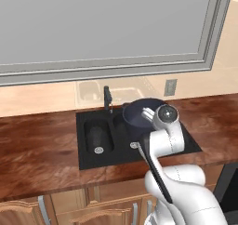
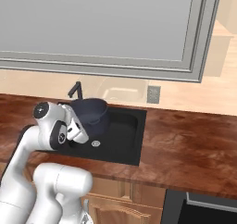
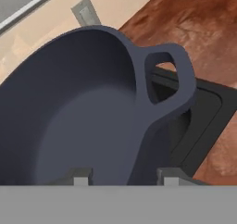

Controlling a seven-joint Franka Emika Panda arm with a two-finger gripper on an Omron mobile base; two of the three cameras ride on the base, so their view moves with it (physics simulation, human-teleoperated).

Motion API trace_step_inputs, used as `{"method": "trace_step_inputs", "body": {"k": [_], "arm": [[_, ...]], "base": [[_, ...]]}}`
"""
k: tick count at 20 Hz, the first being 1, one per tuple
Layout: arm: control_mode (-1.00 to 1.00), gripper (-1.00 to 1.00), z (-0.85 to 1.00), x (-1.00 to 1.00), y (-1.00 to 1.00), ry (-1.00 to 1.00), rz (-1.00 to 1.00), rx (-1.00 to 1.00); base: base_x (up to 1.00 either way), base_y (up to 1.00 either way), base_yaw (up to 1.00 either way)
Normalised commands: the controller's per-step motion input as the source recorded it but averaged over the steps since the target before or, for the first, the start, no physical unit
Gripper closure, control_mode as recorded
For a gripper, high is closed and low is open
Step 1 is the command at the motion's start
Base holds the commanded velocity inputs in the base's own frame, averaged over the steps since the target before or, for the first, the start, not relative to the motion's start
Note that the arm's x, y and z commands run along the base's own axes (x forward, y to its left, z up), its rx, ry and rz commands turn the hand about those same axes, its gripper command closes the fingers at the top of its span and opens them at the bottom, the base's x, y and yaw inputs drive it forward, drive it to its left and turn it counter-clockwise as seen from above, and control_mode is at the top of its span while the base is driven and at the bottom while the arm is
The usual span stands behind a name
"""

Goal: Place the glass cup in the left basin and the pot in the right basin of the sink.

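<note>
The dark blue-grey pot (image 1: 138, 111) (image 2: 90, 109) (image 3: 78, 121) hangs tilted over the right basin (image 1: 124, 135) (image 2: 124, 126) of the black sink (image 1: 93, 162) (image 2: 118, 156). My gripper (image 1: 148, 114) (image 2: 83, 124) (image 3: 125, 177) is shut on the pot's wall, one fingertip inside the rim and one outside. A loop handle (image 3: 169, 77) shows just beyond the grip. The glass cup (image 1: 96, 135) stands as a smoky cylinder in the narrower left basin (image 1: 87, 129), behind its silver drain (image 1: 98, 149).
A slim black faucet (image 1: 108, 99) (image 2: 76, 90) rises behind the sink, close to the pot's far rim. A wall outlet (image 1: 170, 87) (image 2: 153, 94) sits on the backsplash. Brown wooden counter (image 1: 37, 145) (image 2: 185, 144) spreads to both sides, under a large window.
</note>
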Motion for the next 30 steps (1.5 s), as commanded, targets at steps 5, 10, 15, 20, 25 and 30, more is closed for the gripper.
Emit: {"method": "trace_step_inputs", "body": {"k": [5, 10, 15, 20, 25, 30], "arm": [[-1.00, 1.00, -0.39, 0.00, -0.41, -0.07, 0.00, -0.02], [-1.00, 1.00, -0.50, 0.04, -0.34, -0.06, 0.00, 0.00], [-1.00, 1.00, -0.58, 0.06, -0.14, -0.07, 0.00, 0.00], [-1.00, 1.00, -0.61, 0.06, -0.01, -0.08, 0.00, 0.00], [-1.00, 1.00, -0.61, 0.10, 0.00, -0.09, 0.00, 0.00], [-1.00, 1.00, -0.63, 0.12, 0.00, -0.11, 0.00, 0.00]], "base": [[0.00, 0.00, 0.00], [0.00, 0.00, 0.00], [0.00, 0.00, 0.00], [0.00, 0.00, 0.00], [0.00, 0.00, 0.00], [0.00, 0.00, 0.00]]}}
